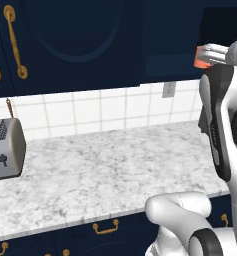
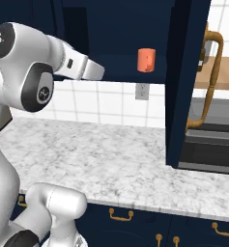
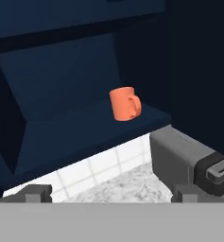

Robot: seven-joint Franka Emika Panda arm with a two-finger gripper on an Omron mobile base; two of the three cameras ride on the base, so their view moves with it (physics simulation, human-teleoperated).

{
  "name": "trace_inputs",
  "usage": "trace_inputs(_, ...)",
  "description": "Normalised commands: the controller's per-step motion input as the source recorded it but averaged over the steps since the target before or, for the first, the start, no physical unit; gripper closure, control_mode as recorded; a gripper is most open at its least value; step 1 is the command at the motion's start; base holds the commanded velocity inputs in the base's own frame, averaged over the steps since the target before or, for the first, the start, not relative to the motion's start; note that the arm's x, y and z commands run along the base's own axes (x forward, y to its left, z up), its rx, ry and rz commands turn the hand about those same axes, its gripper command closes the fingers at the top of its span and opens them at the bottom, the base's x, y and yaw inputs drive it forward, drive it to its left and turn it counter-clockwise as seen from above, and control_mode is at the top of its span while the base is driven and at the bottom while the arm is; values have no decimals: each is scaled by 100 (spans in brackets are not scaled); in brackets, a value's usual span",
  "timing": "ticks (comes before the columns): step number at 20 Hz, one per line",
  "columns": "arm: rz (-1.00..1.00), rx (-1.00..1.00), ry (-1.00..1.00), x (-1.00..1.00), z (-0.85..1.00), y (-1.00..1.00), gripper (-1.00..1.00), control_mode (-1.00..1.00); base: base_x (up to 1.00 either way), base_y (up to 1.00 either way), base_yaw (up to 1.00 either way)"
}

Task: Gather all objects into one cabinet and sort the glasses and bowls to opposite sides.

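A silver slot toaster [image 1: 5, 149] stands at the left end of the white-and-grey marbled worktop [image 1: 105, 172], against a backsplash of white square tiles [image 1: 95, 111]. Above hang dark navy wall cabinets with curved brass handles [image 1: 15, 41]. Further right, an orange-coral cup [image 2: 146, 60] with a small handle stands upright on the shelf of the open dark navy cabinet [image 2: 111, 34], nothing touching it. The gripper [image 3: 108, 193] hangs spread wide and empty, apart from the cup. The cabinet's tall navy door [image 2: 186, 82] stands open at the right.

base views: behind arm, share counter [image 1: 105, 170] | hand view: faces cabinet shelf [image 3: 85, 127]
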Motion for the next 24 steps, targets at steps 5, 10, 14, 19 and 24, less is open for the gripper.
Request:
trace_inputs(5, 13, -18, -7, 18, 2, 0, -100, -100, 0, 0, 0)
trace_inputs(10, 2, -11, -1, 2, 1, -2, -100, -100, 0, 0, 0)
trace_inputs(14, -4, -8, 15, 39, 0, -9, -100, -100, 0, 0, 0)
trace_inputs(19, -2, -3, 16, 57, 0, -7, -100, -100, 0, 0, 0)
trace_inputs(24, 0, 0, 7, 63, 0, -38, -100, -100, 0, 0, 0)
